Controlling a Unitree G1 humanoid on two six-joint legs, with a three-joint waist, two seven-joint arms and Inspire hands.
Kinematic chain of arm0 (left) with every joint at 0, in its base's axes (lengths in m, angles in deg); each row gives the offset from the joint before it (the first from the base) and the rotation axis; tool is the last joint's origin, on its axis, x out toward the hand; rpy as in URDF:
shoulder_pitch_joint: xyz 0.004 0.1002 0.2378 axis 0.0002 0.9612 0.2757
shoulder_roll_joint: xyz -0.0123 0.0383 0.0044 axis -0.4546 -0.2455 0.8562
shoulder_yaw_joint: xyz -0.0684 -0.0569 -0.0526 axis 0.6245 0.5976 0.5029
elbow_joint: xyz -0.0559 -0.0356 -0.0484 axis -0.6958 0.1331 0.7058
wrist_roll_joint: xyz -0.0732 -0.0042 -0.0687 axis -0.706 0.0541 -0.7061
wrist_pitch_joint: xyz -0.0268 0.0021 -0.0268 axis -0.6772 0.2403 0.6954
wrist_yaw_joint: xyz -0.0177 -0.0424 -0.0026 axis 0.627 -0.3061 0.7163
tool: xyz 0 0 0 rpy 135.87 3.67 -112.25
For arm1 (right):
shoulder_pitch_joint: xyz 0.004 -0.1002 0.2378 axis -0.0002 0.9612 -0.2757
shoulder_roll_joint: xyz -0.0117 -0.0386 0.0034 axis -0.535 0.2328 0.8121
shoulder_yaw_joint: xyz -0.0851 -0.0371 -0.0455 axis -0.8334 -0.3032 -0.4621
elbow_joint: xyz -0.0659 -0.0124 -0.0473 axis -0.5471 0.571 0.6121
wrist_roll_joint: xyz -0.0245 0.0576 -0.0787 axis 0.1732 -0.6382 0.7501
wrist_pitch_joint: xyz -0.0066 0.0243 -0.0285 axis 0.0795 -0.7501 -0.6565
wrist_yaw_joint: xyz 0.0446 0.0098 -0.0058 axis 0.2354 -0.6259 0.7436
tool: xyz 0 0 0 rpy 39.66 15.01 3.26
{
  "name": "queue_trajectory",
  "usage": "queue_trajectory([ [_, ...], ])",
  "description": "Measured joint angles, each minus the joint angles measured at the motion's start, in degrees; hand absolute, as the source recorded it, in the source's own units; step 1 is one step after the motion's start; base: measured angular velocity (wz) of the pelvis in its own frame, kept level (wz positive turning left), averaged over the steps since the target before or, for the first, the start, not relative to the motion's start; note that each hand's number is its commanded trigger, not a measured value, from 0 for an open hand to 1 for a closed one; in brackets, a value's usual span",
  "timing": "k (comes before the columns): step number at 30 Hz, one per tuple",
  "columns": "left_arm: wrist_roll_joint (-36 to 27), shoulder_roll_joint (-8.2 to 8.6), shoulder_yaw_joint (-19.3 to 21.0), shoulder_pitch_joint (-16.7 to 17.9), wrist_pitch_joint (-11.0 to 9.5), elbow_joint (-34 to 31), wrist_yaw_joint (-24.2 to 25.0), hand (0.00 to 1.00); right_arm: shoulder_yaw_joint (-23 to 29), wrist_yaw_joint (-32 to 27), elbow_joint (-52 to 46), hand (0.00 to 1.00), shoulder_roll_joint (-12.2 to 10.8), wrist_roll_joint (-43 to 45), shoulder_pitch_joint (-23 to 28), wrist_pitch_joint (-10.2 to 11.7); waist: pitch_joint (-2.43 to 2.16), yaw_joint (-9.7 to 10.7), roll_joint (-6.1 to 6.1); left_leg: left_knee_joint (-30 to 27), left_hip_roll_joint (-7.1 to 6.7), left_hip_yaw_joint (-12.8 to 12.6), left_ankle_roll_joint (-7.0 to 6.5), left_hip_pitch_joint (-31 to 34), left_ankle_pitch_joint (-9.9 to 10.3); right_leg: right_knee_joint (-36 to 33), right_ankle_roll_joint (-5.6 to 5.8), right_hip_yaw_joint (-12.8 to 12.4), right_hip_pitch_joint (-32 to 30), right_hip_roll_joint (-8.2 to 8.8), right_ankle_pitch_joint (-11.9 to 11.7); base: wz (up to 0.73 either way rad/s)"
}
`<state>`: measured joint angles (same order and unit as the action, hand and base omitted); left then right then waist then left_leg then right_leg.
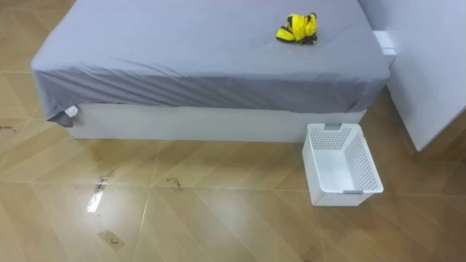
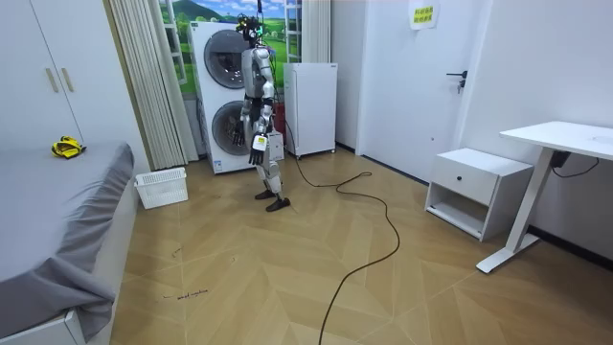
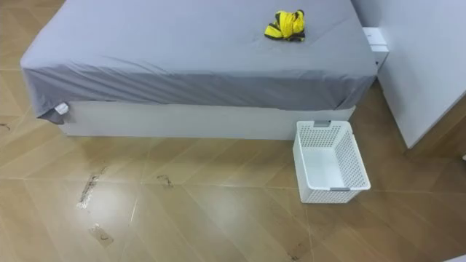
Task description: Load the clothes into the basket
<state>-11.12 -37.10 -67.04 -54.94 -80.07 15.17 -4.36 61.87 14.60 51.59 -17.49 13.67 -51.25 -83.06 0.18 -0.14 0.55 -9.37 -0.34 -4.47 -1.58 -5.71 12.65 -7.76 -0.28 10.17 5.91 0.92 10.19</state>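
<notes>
Clothes on bed, ahead-right, well apart from hanging hand; both grippers open. Basket on floor just below. Right arm likely nearer

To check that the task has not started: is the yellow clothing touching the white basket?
Apart. The left eye view shows the yellow clothing lying on the bed, while the white basket stands on the floor beside it.
</notes>
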Motion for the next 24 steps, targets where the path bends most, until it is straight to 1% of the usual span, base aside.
queue_trajectory([
  [3, 0.0, 0.02, 0.0, 0.0, 0.0, -0.1, -0.1, 0.0, 0.0, 0.0, -0.1, 0.0, 0.0, 0.0, 0.0, 0.0, 0.01, 0.0, -0.02, 0.0, -0.01, 0.0, 0.0, 0.0, 0.0, 0.0, 0.0, -0.5, 0.0, -0.06, 0.0, 0.0],
  [16, -0.1, 0.05, 0.3, 0.6, 0.1, -0.1, -0.2, 0.0, 0.2, 1.8, 0.0, 0.0, 0.0, -0.6, 0.1, -0.1, 0.02, 0.0, -0.02, 0.4, -0.04, 0.1, -0.01, 0.1, 0.0, 0.1, 0.03, -0.6, -0.1, -0.1, 0.0, 0.0],
  [21, -1.1, 0.37, 1.7, 1.1, 0.1, -0.1, -0.5, 0.0, 0.8, 1.9, 0.0, 0.0, -0.3, -2.0, 0.4, -0.1, 0.02, 0.0, 0.0, 0.5, -0.02, 0.3, -0.02, 0.1, 0.0, 0.1, 0.03, -0.5, -0.1, -0.12, 0.0, 0.0],
  [24, -2.5, 0.63, 3.6, 1.3, 0.2, -0.1, -0.1, 0.0, 1.2, 1.9, 0.1, 0.0, -0.6, -2.3, 0.5, -0.2, 0.02, -0.2, -0.04, 0.3, 0.17, 0.2, -0.06, 0.1, 0.2, 0.0, -0.04, -0.6, -0.2, -0.31, 0.1, 0.0],
])
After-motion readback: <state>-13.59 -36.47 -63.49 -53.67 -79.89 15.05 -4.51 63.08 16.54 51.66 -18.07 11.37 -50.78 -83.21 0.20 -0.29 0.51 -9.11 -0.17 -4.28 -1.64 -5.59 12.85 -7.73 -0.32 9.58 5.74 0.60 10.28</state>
